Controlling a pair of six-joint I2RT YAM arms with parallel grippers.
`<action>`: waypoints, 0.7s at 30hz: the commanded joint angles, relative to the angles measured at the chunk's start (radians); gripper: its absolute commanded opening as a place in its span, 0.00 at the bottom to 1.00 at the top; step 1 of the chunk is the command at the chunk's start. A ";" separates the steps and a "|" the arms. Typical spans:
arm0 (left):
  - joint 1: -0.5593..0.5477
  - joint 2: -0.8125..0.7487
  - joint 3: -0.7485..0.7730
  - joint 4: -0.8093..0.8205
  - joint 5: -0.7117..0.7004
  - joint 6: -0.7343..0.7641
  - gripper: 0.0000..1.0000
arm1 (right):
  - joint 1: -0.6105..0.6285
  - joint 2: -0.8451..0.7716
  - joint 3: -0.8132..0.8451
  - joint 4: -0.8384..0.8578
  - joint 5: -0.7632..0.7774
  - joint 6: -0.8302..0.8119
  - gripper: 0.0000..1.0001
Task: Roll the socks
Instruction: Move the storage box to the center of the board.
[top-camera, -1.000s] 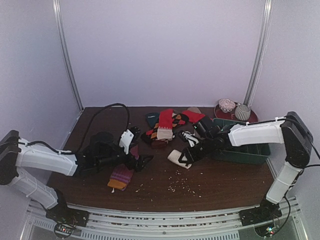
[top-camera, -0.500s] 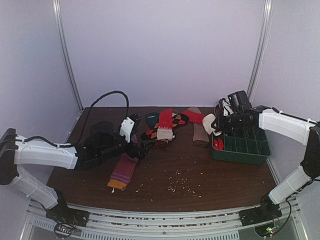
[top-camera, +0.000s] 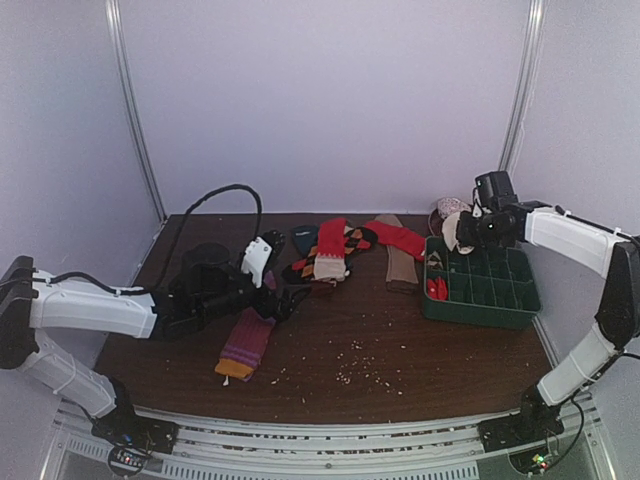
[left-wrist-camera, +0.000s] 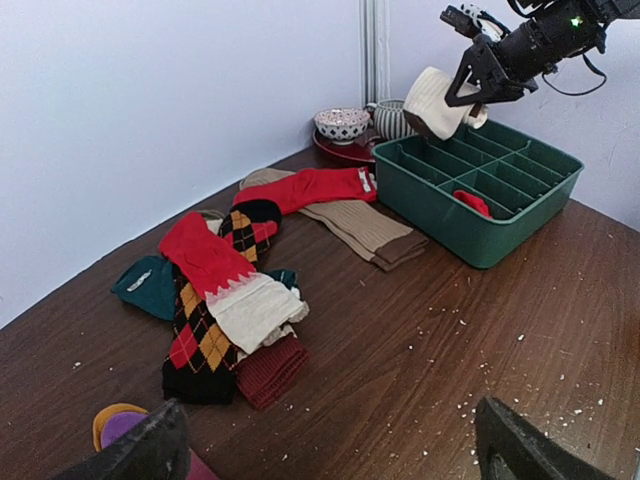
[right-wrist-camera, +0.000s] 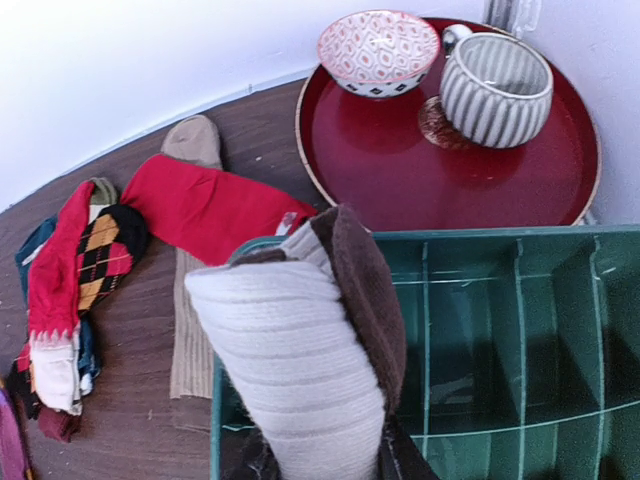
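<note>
My right gripper (top-camera: 465, 231) is shut on a rolled white and brown sock (right-wrist-camera: 300, 360) and holds it over the far left corner of the green compartment tray (right-wrist-camera: 480, 238). The rolled sock also shows in the left wrist view (left-wrist-camera: 430, 100). A small red roll (top-camera: 437, 290) lies in a left compartment of the tray (top-camera: 480, 318). My left gripper (top-camera: 285, 300) is open and empty, low over the table beside a purple and orange sock (top-camera: 245, 345). A pile of loose socks (left-wrist-camera: 220, 300) lies ahead of it, with a red sock (left-wrist-camera: 310, 187) and a tan sock (left-wrist-camera: 365, 230) beyond.
A dark red round tray (right-wrist-camera: 380, 160) behind the green tray holds a patterned bowl (right-wrist-camera: 377, 50) and a striped cup (right-wrist-camera: 495, 88). White crumbs (top-camera: 360, 372) are scattered on the brown table's front middle. Walls close in the back and sides.
My right arm has carried the rolled sock from the middle of the table up and right, to over the green tray's far left corner. My left gripper has shifted slightly towards the sock pile.
</note>
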 joint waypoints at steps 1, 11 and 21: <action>0.005 0.004 0.004 0.007 0.022 0.030 0.98 | -0.011 -0.001 0.064 -0.103 0.191 -0.032 0.00; 0.005 0.033 0.000 0.020 0.032 0.032 0.98 | -0.013 0.125 0.142 -0.197 0.307 -0.007 0.00; 0.005 0.035 -0.005 0.021 0.038 0.035 0.98 | -0.013 0.075 0.078 -0.152 0.428 0.013 0.00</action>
